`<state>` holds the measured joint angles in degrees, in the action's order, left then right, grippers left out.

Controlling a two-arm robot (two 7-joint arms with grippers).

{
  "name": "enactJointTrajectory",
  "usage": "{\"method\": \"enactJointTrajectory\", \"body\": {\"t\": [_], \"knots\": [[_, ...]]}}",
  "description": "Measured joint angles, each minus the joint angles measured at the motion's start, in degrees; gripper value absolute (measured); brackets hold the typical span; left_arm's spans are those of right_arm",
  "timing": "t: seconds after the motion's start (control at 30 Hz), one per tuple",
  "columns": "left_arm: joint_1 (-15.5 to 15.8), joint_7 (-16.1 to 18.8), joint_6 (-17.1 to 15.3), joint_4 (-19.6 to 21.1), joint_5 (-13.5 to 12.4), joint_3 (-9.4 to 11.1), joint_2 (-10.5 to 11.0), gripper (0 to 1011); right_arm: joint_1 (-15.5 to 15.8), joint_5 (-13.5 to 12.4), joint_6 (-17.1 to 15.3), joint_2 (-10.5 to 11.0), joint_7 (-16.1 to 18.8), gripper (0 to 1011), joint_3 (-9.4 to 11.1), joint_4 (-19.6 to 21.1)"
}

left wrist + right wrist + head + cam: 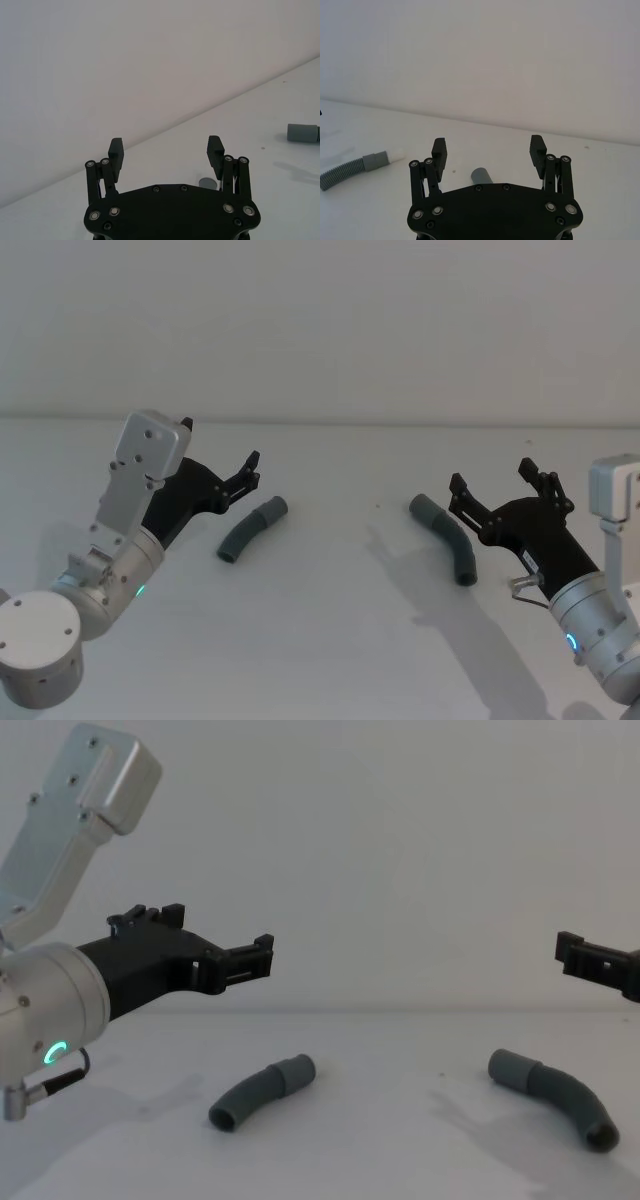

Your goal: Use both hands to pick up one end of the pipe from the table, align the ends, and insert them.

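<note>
Two curved dark-grey ribbed pipe pieces lie apart on the white table (330, 640). The left piece (250, 530) (258, 1092) points its smooth cuff (275, 508) toward the middle and back. The right piece (447, 539) (555, 1098) has its cuff (423, 506) (481, 176) facing the left piece. My left gripper (220, 448) (165, 145) hovers open and empty just left of and above the left piece. Just right of the right piece, my right gripper (493, 478) (487, 145) hangs open and empty above the table.
A plain white wall stands behind the table. Bare table lies between the two pieces and in front of them. In the right wrist view the left piece (350, 169) lies farther off.
</note>
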<state>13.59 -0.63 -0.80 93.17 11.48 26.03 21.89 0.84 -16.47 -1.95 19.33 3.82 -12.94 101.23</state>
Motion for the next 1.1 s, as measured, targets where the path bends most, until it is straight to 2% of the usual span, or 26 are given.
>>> {"method": "enactJointTrajectory", "body": {"t": [1.1], "knots": [[0.0, 0.0, 0.0, 0.0, 0.0, 0.0, 0.0, 1001, 0.0, 0.0, 0.0, 0.0, 0.0, 1003, 0.0, 0.0]]}}
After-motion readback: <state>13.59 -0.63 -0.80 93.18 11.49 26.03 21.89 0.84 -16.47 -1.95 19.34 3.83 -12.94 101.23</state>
